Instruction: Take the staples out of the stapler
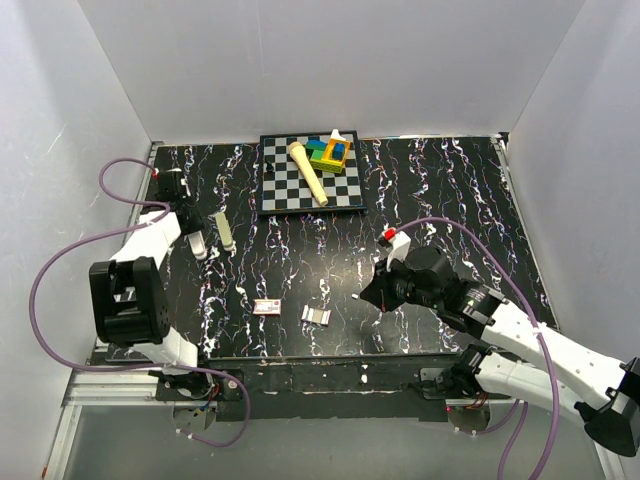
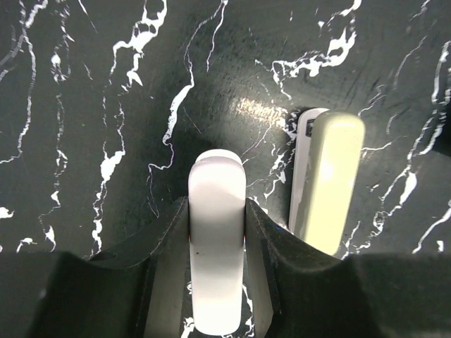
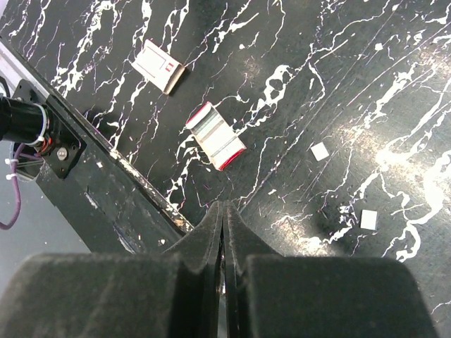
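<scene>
Left claw grips the white stapler, fingers pressed tight on both its sides. The stapler is held over the black marbled table, out to the near-left of the chessboard. A cream stapler lies just beside the white one, on the chessboard side; can't tell if they touch.

Right claw is pinched closed on nothing and hangs over the table, near-right of the chessboard.

Staples: a small silvery block with red ends, flat on the table. It lies straight out from the chessboard's near edge, close to the table's front edge and well apart from both staplers and both claws. A small red-and-white box lies near the staples, further toward the left arm. Two white scraps lie on the table too.

On the chessboard: a cream wooden peg and a stack of coloured blocks.
</scene>
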Controlling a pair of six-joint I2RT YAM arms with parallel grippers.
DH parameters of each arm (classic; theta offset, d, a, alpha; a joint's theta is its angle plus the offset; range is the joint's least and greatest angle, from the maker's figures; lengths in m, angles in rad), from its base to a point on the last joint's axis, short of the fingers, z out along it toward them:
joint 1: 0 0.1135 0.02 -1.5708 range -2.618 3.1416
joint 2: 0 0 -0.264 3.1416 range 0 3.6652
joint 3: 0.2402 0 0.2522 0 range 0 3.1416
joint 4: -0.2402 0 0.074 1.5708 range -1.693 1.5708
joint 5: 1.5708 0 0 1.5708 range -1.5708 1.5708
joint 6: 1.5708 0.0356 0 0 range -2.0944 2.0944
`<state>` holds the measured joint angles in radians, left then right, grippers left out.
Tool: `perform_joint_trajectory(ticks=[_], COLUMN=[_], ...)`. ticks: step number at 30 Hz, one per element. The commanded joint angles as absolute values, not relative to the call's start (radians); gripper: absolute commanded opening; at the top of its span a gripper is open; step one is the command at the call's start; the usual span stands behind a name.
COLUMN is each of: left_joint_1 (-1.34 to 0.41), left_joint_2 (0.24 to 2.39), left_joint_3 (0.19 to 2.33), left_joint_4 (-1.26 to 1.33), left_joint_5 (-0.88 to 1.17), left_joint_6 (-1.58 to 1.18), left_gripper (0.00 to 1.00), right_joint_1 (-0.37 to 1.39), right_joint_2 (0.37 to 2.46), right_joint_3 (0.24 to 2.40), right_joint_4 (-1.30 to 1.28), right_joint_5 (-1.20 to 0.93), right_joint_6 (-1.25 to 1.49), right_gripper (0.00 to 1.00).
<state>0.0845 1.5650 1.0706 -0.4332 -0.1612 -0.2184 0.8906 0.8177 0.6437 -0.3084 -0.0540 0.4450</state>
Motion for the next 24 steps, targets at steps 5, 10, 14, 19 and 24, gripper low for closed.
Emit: perform_joint_trajectory(ticks=[5, 10, 14, 19, 24], left_joint_1=[0.095, 0.094, 0.095, 0.092, 0.092], left_joint_2=[1.657, 1.716, 1.747, 1.772, 1.778], left_joint_3=[1.124, 1.149, 1.152, 1.147, 1.137], left_joint_4=[-0.391, -0.390, -0.379, -0.376, -0.374], left_joint_5=[-0.112, -0.095, -0.075, -0.074, -0.057], left_joint_6=[-0.192, -0.202, -0.213, -0.213, -0.215], left_gripper=[0.00, 0.00, 0.00, 0.03, 0.35], right_joint_1=[0.894, 0.894, 0.894, 0.894, 0.894], right_joint_2=[0.845, 0.851, 0.856, 0.870, 0.870], right_joint_3=[0.632, 0.623, 0.626, 0.629, 0.621], right_joint_4=[-0.225, -0.224, -0.224, -0.221, -0.216], right_joint_5=[-0.086, -0.080, -0.069, -0.074, -0.075], right_joint_6=[0.440, 0.433, 0.425, 0.429, 0.440], right_gripper=[0.06, 0.06, 0.08, 0.15, 0.21])
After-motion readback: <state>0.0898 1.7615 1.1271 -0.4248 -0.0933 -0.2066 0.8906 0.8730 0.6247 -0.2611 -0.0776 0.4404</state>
